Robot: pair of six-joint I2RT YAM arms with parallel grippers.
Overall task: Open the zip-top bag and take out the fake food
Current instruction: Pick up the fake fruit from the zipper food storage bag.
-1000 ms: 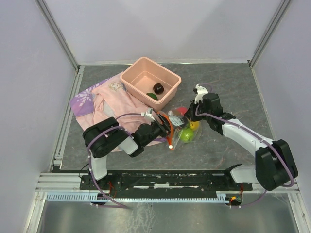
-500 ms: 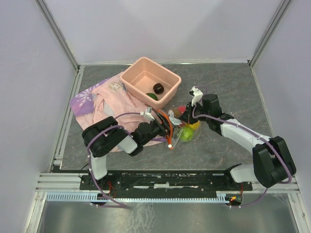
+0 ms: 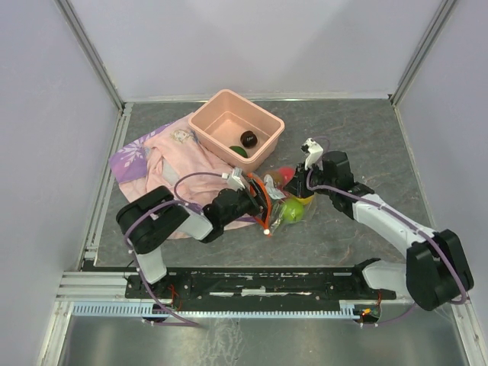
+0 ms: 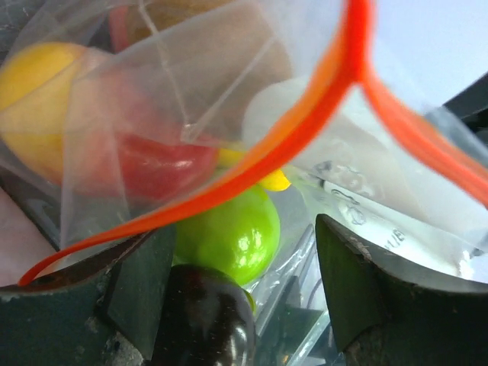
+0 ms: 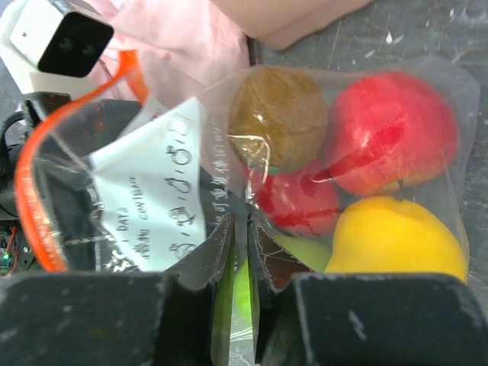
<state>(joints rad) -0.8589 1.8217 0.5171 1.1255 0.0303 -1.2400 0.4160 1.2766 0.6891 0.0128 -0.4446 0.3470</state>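
The zip-top bag (image 3: 280, 200) lies mid-table with its orange-red zip strip (image 3: 264, 195) spread open. My left gripper (image 3: 259, 203) is open inside the bag's mouth. In the left wrist view the strip (image 4: 305, 130) arcs over my left gripper (image 4: 244, 232). A dark purple fruit (image 4: 210, 320) rests against the left finger, and a green ball (image 4: 225, 232) lies behind it. My right gripper (image 3: 300, 185) is shut on the bag's plastic (image 5: 248, 225). A brown fruit (image 5: 278, 114), red apple (image 5: 389, 133), smaller red piece (image 5: 297, 202) and yellow fruit (image 5: 396, 240) are in the bag.
A salmon-pink tub (image 3: 255, 107) stands behind the bag and holds a dark fruit (image 3: 248, 139) and a green one (image 3: 238, 151). A pink-and-purple cloth (image 3: 164, 156) lies to the left, under the tub's near corner. Metal frame rails edge the grey table (image 3: 366, 137).
My right gripper shifted left, then back right, still pinching the bag's plastic. My left arm's elbow swung left while its gripper stayed in the bag's mouth.
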